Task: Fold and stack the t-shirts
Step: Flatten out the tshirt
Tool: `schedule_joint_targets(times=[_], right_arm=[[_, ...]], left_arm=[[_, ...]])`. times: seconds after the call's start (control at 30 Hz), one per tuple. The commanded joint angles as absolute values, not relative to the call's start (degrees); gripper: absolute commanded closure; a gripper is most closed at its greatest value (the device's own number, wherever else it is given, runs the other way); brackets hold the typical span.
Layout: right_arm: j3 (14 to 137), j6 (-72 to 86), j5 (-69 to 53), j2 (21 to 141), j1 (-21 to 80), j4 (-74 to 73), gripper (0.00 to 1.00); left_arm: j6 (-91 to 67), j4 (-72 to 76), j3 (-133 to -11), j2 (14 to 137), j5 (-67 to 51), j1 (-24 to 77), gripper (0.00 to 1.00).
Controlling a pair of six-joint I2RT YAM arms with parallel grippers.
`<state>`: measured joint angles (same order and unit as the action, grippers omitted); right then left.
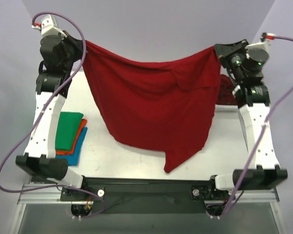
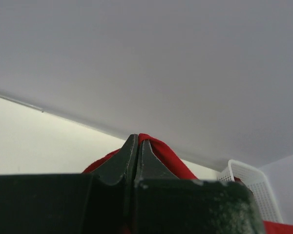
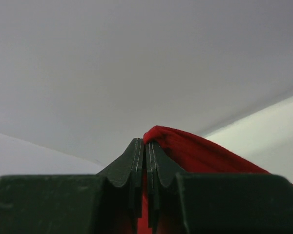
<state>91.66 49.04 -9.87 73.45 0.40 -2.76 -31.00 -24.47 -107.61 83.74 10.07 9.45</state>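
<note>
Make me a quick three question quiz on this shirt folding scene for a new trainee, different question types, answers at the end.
1. Fill the blank: the left end effector and the right end effector are both ____ on the red t-shirt.
2. Which colour tops the folded stack? A green, B orange, C blue.
3. True or false: the red t-shirt is already folded.

Key: 1 shut. 2 A. 3 false, it hangs spread between the two arms.
</note>
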Motion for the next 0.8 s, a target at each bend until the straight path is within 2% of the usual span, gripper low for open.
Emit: schedule_joint_targets(times=[0.0, 0.17, 0.27, 0.33, 0.4, 0.43, 0.5, 0.67, 0.7, 0.77], right_arm=[[101.8, 48.7, -12.4, 80.6, 0.1, 14.6, 1.00], [112.0, 48.5, -13.1, 88.9, 0.2, 23.9, 1.00], [114.1, 48.9, -12.9, 89.5, -1.4, 25.1, 1.00], [109.3, 49.8, -12.8, 87.6, -1.8, 27.0, 1.00], [104.7, 50.3, -12.5, 85.0, -2.2, 27.9, 1.00], [98.3, 51.1, -12.7, 83.9, -2.3, 28.2, 1.00], [91.1, 52.0, -13.4, 81.1, -2.5, 29.1, 1.00], [63.4, 56.0, -15.6, 75.1, -3.1, 31.8, 1.00], [60.0, 56.5, -15.7, 73.4, -3.3, 31.8, 1.00], [49.7, 57.8, -16.9, 72.3, -4.0, 31.7, 1.00]], left_arm=[[-36.2, -6.5, -114.7, 90.8, -5.2, 3.6, 1.00], [-37.3, -6.3, -134.8, 101.8, -10.0, 0.3, 1.00], [-39.6, -6.9, -138.9, 103.8, -12.1, -3.8, 1.00], [-40.2, -6.6, -136.4, 102.0, -12.5, -5.2, 1.00], [-40.6, -3.7, -127.1, 99.2, -12.7, -6.8, 1.00], [-41.1, -2.6, -123.3, 96.0, -12.8, -7.1, 1.00], [-42.7, 2.5, -109.6, 90.7, -13.9, -8.0, 1.00], [-47.8, 9.0, -81.1, 80.8, -13.7, -8.0, 1.00], [-48.6, 9.2, -72.1, 77.7, -13.2, -7.8, 1.00], [-51.0, 10.5, -63.8, 74.7, -12.1, -7.8, 1.00]])
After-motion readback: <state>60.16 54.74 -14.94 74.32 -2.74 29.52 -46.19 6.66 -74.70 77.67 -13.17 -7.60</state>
